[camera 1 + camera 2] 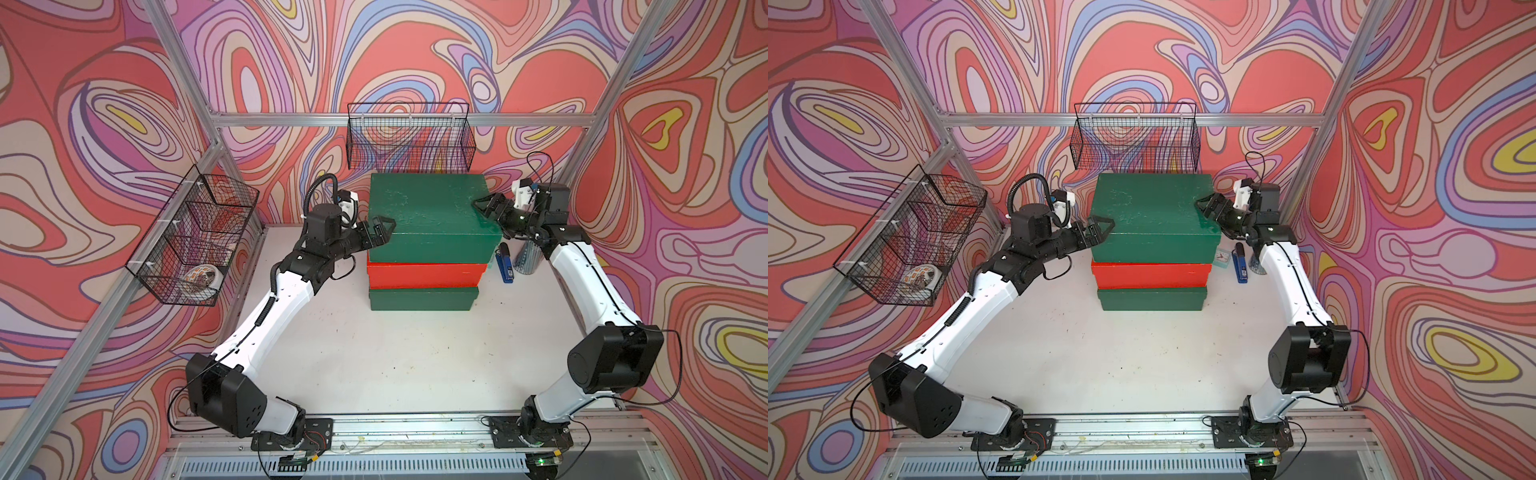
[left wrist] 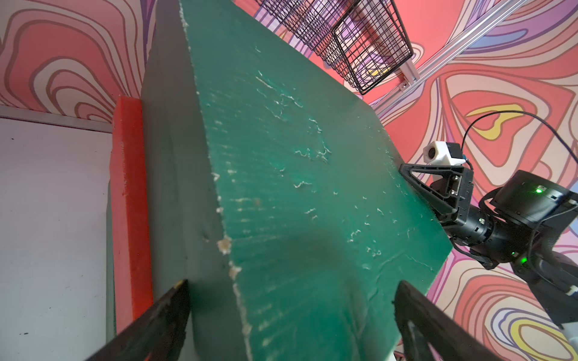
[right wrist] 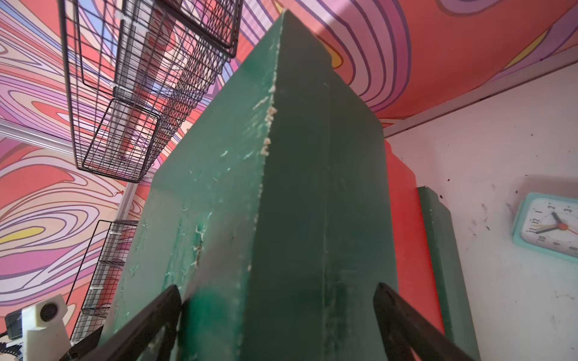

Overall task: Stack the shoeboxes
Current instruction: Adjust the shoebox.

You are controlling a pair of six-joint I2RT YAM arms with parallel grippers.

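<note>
The white table [image 1: 374, 353] sits inside loud swirl-patterned walls. Toward its 12 o'clock the three boxes stand piled: the bottom box [image 1: 422, 300], the red box [image 1: 424, 276] on it, and the top box [image 1: 428, 208] on that. My left pincer [image 1: 380, 230] is at the top box's 9 o'clock end and my right pincer [image 1: 482, 212] at its 3 o'clock end. Both are spread wide, each straddling an edge of the lid. Neither pinches anything, and I cannot tell whether my fingers [image 2: 156, 322] touch the cardboard. By my reading the pile is built, and what remains is letting go cleanly. To do that well I would back both pincers straight out together and level, left toward 9 and right toward 3, so no finger drags the lid or skews the top box on the red one. On the right I would mind the stapler [image 1: 505, 266] and the clock [image 3: 547, 225], which lie on the table at the pile's 3 o'clock below my wrist. I would also keep below the basket [image 1: 409, 137] at 12 o'clock.
</note>
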